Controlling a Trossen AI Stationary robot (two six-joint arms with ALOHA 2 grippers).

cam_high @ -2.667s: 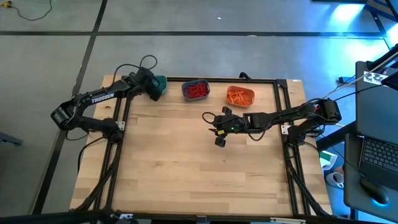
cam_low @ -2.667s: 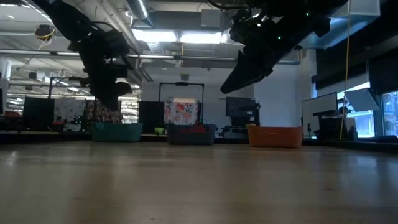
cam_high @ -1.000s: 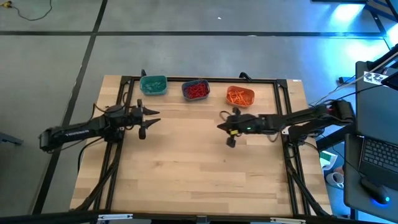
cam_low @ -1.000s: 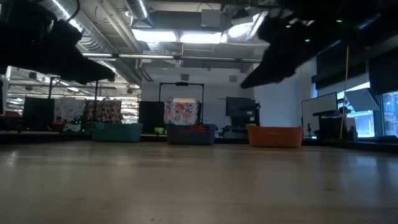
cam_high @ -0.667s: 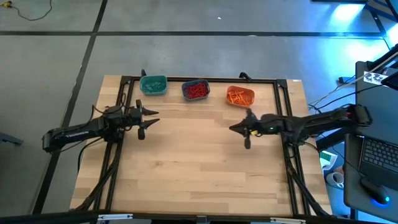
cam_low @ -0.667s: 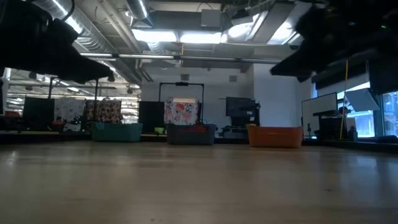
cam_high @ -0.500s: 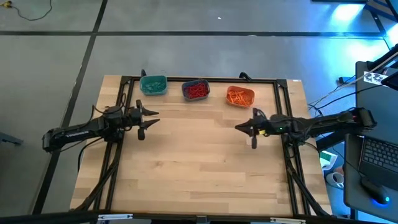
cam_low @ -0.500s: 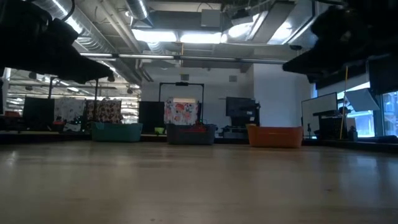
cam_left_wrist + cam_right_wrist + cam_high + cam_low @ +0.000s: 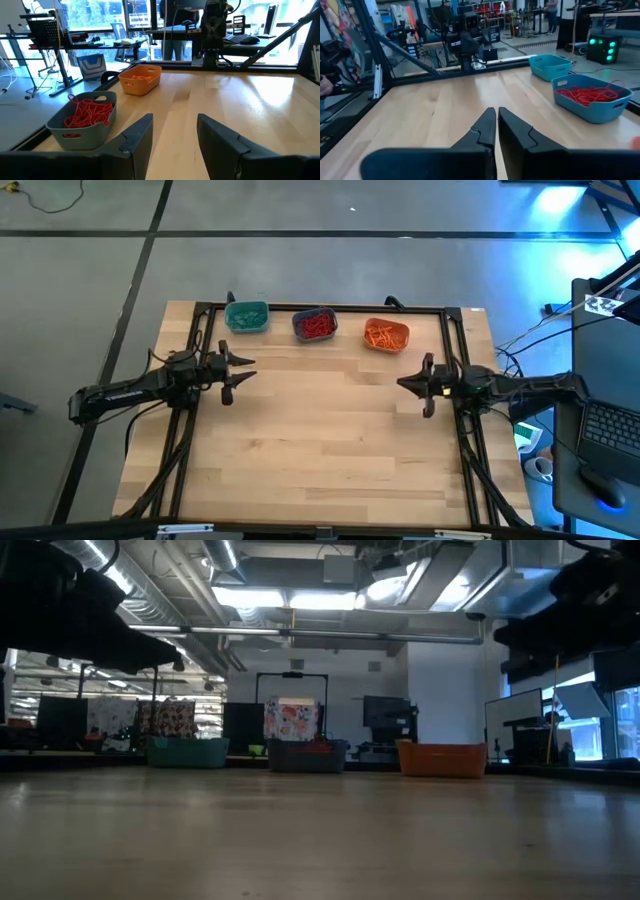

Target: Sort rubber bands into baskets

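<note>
Three baskets stand in a row along the table's far edge: a teal one, a slate blue one holding red rubber bands, and an orange one holding orange bands. I see no loose bands on the wood. My left gripper hovers level near the table's left edge, open, with nothing between its fingers. My right gripper hovers level near the right edge, its fingers shut and holding nothing.
A black metal frame runs round the table, with cables along it. Bare wood lies between the arms and toward the near edge. A laptop stands off the table at the right. The room beyond holds desks and racks.
My right gripper has drawn back from the middle of the table toward its right edge, staying above the wood with nothing in it. My left arm has drawn back from the teal basket.
</note>
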